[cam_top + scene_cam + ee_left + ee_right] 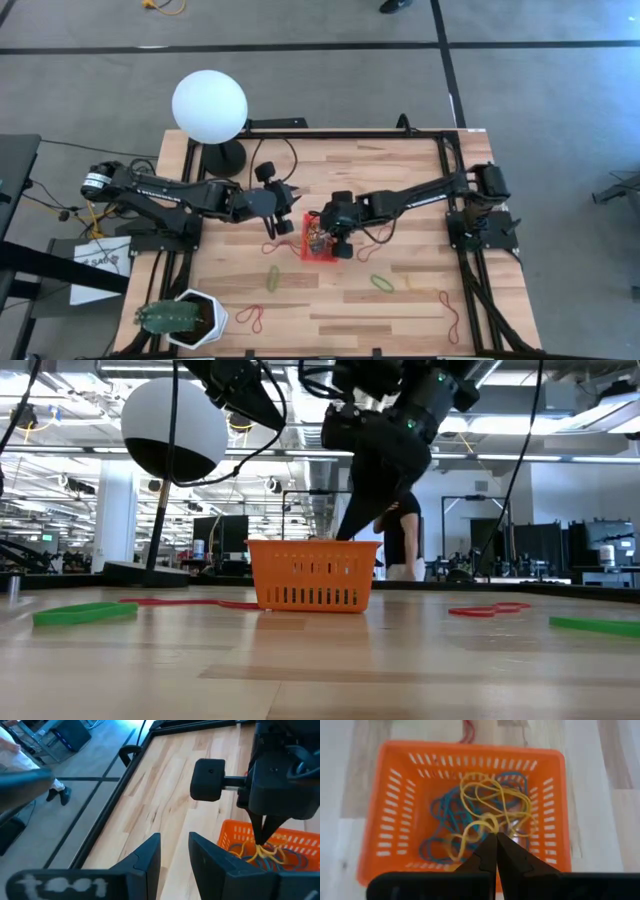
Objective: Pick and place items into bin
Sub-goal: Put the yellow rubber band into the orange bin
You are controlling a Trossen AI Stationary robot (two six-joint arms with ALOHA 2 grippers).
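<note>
Currently | right gripper (496,836) pinching yellow rubber band (485,822) over orange basket (395,795) | left gripper (174,851) half-open, empty, left | risk: band clings after release, drags out

I find no text I can read: there is pale lettering along my left arm (150,186) in the high view, and more pale marks on a dark part of my own wrist (55,884) in the left wrist view, but both are too blurred to make out, and a sheet (100,262) lying beside the counter (400,310) bears some print too small for me to tell
</note>
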